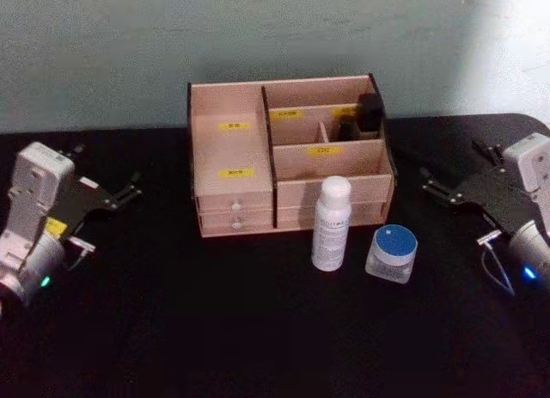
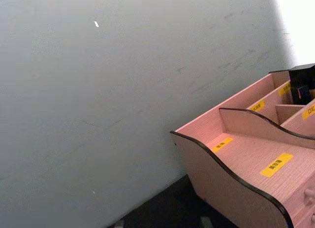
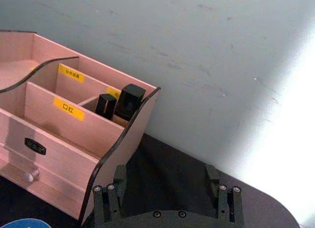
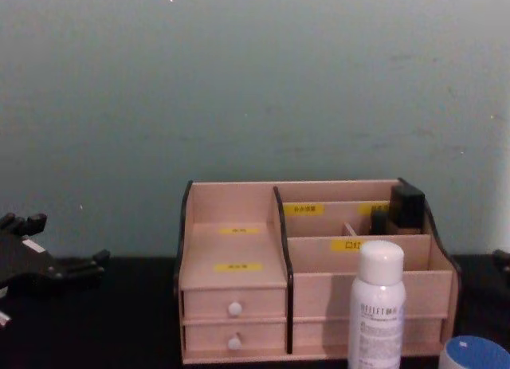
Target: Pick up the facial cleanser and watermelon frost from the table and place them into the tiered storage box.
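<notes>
Tools both empty, one at each side of the tiered storage box point(image 1: 225, 101), near the level of the black bench point(image 1: 215, 329). Left tool point(image 1: 105, 168) sits well left of the box, fingers spread, angled inward toward the back wall. Right tool point(image 1: 460, 166) mirrors it on the right, fingers likewise spread. Facial cleanser point(image 1: 332, 223) stands upright on the bench just before the box's right half. Watermelon frost point(image 1: 392, 254) sits near it on the right, not touching. Two small black bottles point(image 1: 369, 113) stand in the box's rear right compartment.
</notes>
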You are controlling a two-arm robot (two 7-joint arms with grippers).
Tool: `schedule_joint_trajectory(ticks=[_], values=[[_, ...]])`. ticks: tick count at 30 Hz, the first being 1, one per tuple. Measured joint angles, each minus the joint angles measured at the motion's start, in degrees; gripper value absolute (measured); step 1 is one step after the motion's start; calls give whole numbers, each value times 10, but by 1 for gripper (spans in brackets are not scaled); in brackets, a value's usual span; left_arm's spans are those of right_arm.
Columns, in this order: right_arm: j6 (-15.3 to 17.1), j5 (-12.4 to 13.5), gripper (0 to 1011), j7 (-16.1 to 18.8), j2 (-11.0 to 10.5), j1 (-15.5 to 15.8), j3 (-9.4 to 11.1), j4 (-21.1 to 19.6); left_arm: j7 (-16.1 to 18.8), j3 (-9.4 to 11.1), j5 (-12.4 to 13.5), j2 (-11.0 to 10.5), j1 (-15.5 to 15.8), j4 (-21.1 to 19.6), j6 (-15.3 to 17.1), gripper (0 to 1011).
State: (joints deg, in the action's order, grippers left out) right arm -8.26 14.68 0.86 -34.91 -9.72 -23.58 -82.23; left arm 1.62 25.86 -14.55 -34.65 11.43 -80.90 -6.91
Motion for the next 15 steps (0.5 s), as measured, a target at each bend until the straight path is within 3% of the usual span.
schedule_joint_trajectory(ticks=[7, 15], values=[[-7, 10, 1002, 12, -12, 30, 21, -31, 0, 0, 0, 0, 0, 0, 0, 1001], [-15, 39, 1002, 48, -28, 76, 41, -83, 0, 0, 0, 0, 0, 0, 0, 1001]])
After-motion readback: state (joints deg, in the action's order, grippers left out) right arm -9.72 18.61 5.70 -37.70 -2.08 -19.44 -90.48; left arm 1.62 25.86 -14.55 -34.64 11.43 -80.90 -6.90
